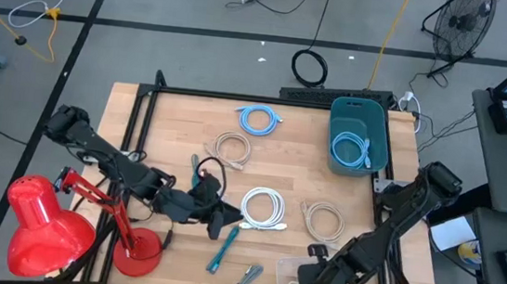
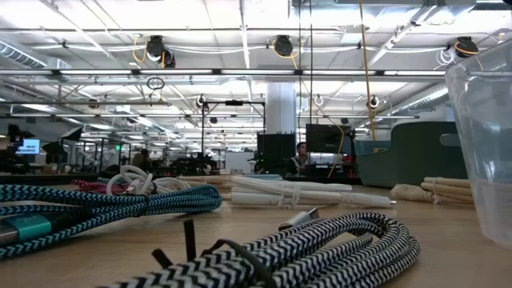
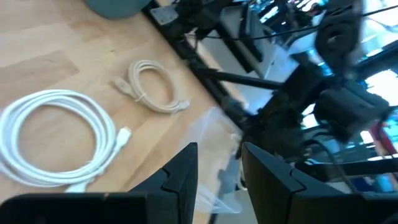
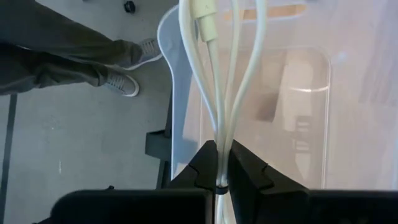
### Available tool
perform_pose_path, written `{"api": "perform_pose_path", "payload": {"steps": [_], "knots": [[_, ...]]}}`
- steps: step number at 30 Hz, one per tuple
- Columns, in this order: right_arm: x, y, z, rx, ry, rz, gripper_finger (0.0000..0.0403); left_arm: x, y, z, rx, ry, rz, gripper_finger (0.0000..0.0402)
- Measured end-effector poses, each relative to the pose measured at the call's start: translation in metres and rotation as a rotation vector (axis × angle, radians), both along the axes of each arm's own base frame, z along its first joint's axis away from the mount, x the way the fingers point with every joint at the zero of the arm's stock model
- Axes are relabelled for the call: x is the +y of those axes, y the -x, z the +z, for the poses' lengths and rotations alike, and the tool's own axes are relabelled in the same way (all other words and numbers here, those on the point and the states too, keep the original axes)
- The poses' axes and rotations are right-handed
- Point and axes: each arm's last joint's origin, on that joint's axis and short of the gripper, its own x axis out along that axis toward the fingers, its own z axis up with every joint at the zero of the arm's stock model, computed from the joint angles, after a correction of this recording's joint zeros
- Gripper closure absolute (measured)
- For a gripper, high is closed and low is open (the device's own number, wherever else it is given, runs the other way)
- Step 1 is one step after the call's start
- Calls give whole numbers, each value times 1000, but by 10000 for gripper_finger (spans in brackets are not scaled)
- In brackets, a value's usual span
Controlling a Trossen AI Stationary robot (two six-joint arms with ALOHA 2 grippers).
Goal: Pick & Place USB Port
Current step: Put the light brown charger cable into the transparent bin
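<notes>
We have a white USB cable (image 4: pixel 217 74) pinched in the right pincer (image 4: pixel 221 180), whose fingers are closed tight on the strands just above a small tie, and it hangs over the clear plastic bin (image 4: pixel 298 118) at the near right edge of the desk (image 1: pixel 289 164). It looks light and limp to us: smooth round strands that sag and swing, with only the moulded plug stiff, so we judge a grip on the bundled strands near the tie is safer than one on a loose loop, which could slide through. The bin is thin, glossy and see-through, with rounded corners. The left pincer (image 3: pixel 217 171) hovers high near the middle of the desk, fingers partly apart and holding nothing. On the pale wood lie other coils: a white coil (image 1: pixel 263 208), a cream coil (image 1: pixel 322 220), and braided cables (image 2: pixel 320 248) with a woven, grippy surface.
</notes>
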Motion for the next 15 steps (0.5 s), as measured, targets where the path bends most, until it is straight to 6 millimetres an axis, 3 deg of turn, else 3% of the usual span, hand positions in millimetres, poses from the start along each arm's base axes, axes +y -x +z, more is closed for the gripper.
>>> {"api": "perform_pose_path", "payload": {"steps": [15], "knots": [[-7,-2,-6,26,70,56,392,-2,-1,-3,9,-2,13,275]]}}
